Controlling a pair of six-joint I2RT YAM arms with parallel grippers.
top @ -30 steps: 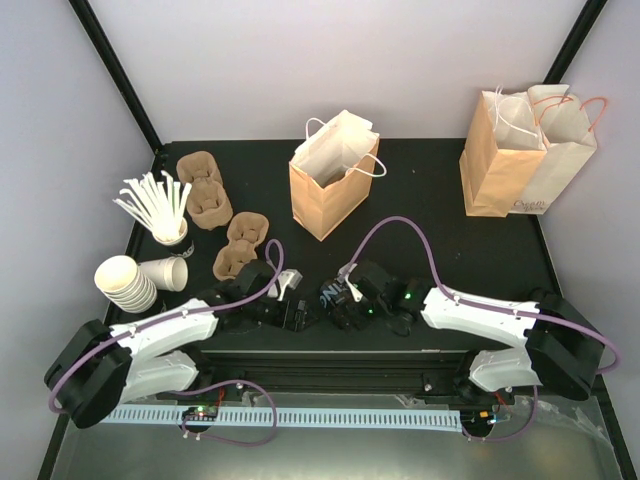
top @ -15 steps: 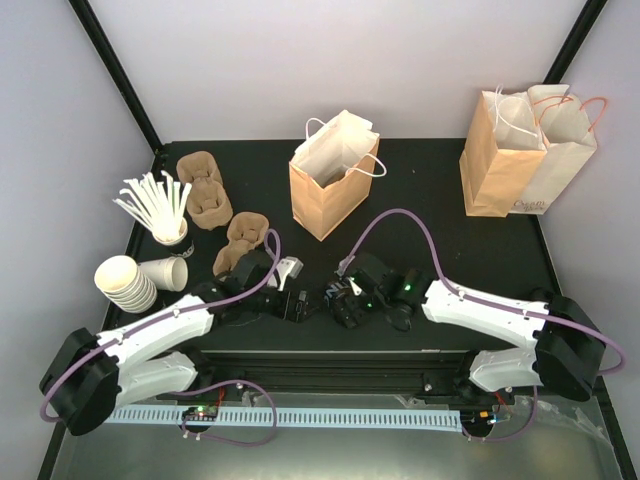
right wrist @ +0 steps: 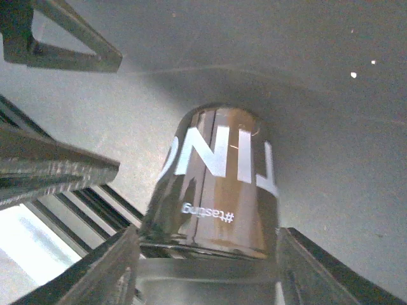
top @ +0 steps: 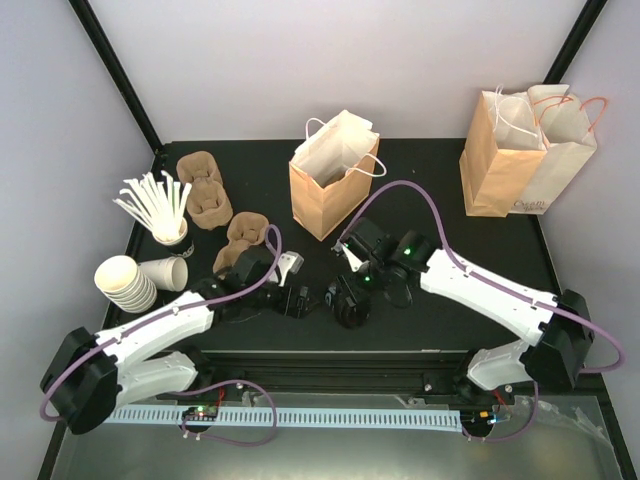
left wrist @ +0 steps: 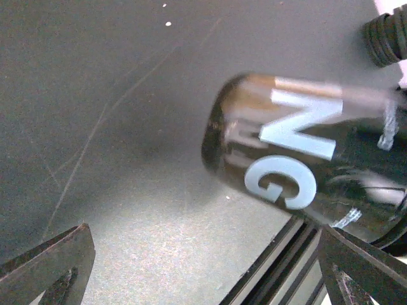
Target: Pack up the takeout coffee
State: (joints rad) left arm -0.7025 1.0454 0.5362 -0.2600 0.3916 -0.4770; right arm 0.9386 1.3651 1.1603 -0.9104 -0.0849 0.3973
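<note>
Black table (top: 440, 185) between pale lilac walls (top: 250, 60)

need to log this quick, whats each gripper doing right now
left gripper: open, holding nothing
right gripper: jaws either side of the takeout coffee, cannot tell if it grips

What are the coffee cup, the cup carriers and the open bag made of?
Takeout coffee: probably coated paper; the black printed band glints.
Cup carriers: moulded pulp by the look, matte brown, rounded cells.
Open bag: brown kraft paper, matte, creased, white inside, white handles.
</note>
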